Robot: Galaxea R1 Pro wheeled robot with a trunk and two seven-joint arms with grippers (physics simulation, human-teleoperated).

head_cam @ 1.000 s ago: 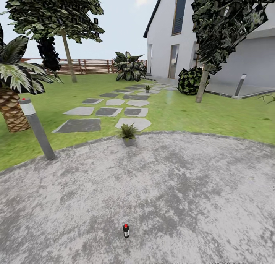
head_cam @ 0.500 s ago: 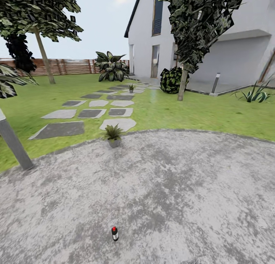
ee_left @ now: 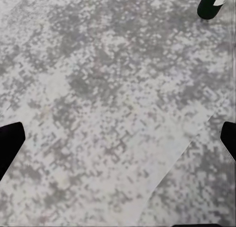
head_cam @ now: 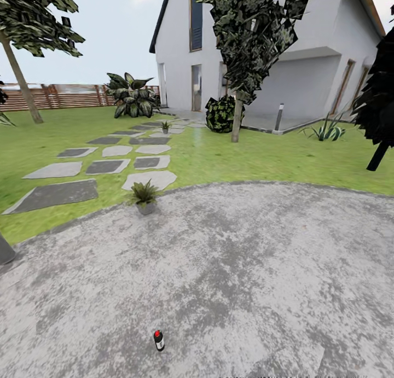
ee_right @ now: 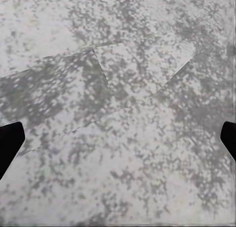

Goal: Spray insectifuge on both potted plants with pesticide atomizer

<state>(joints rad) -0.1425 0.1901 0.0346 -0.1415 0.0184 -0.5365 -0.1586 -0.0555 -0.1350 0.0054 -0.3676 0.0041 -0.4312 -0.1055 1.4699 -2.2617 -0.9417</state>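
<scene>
Jaws of both arms spread wide above paving, pesticide atomizer (ee_left: 213, 2) well beyond the left pair.

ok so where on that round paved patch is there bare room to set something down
Nearly all the round paved patch is bare: the wide stretch between the pesticide atomizer, standing near the bottom of the head view, and the lawn edge. The one crowded spot is the far left rim, where the nearer potted plant sits beside the stepping stones.
</scene>
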